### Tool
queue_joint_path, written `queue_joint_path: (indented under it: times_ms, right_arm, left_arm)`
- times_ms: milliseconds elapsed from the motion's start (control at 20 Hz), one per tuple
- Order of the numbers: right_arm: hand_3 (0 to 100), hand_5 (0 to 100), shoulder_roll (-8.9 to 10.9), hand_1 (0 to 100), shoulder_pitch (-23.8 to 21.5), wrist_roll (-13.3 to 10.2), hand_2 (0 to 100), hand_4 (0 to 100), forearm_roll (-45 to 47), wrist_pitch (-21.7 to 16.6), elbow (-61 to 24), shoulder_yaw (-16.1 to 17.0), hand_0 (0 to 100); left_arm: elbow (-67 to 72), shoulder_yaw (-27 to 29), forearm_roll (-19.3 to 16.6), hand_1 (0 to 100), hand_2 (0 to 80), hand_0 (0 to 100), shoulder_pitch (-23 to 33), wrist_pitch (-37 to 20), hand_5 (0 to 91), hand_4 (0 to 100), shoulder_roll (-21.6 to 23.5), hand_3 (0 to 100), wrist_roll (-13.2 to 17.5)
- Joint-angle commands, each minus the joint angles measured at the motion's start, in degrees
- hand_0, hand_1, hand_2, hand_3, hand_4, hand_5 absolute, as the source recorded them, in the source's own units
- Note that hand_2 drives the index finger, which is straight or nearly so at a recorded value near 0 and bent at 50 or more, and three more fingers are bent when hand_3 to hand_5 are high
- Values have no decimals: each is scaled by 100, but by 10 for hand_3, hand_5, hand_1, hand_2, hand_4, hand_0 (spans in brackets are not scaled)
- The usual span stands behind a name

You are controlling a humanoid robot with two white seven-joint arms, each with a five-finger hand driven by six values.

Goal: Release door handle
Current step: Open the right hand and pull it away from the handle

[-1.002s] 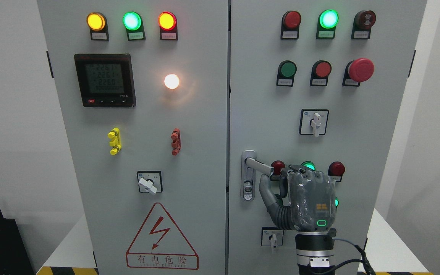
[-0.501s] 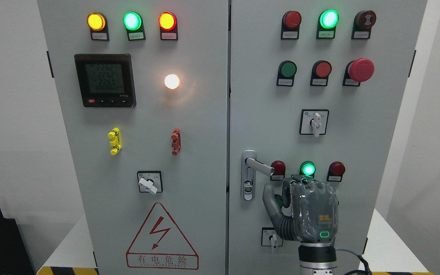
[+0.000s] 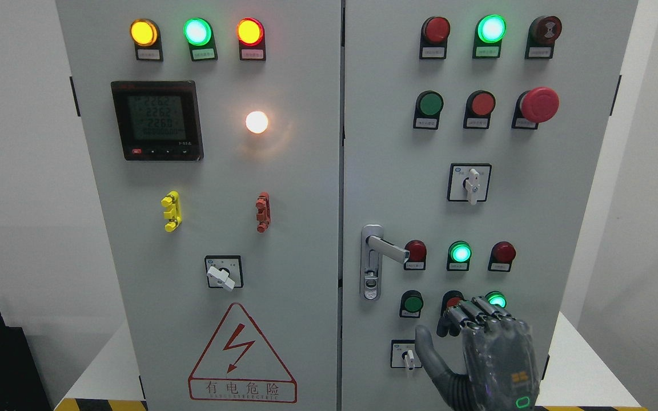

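Our right hand (image 3: 486, 348) hangs low in front of the grey cabinet's right door (image 3: 563, 188), its arm coming in at the bottom edge right of the middle. The door handle (image 3: 385, 246) sits near the door's left edge, at about ten o'clock from the hand and well apart from it. Nothing touches the handle. Its lever runs nearly level, pointing toward three o'clock and dipping slightly, its tip close beside a red button (image 3: 416, 251). Its mounting plate stands upright, from twelve to six o'clock, with the lock at the bottom.

The hand holds nothing. Its fingers (image 3: 472, 311) are loosely curled forward, relaxed and not clenched, and the thumb (image 3: 427, 348) stands out toward nine o'clock. The fingertips lie over the lower row of buttons, partly hiding a red one (image 3: 450, 299) and sitting just below a lit green one (image 3: 497, 299). Whether they touch the panel, we cannot tell from this angle.

We judge the release done: the handle is free, and the hand sits clear below it. No left hand shows, so the right is the only one near the handle. Any further pull-back should run toward six o'clock, away from the buttons and the small switch (image 3: 408, 358) beside the thumb.
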State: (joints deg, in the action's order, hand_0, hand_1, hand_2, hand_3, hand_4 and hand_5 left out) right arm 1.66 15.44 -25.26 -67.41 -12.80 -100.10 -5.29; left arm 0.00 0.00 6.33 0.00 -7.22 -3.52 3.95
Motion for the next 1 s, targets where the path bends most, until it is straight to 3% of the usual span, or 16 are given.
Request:
queue_joint_path:
  times_ms: [0,200,451,952]
  right_arm:
    - [0,0,326,274,81,65,0,0,413,-117,-405,714,421]
    - [0,0,326,260,311,83,0,0,642,-91,-458,652,387]
    - [0,0,256,289,276,65,0,0,651,-91,-528,512,367]
    - [14,0,-78,309,258,135,0,0,642,-91,-511,336,376]
  left_arm:
    - [-53,-62,0,389,0,120,-176,1,0,0,0,0,0]
    - [-53,-62,0,389,0,120,-176,1,0,0,0,0,0]
    - [-53,-62,0,389,0,120,-176,1,0,0,0,0,0]
    - [-53,-62,0,389,0,120,-176,1,0,0,0,0,0]
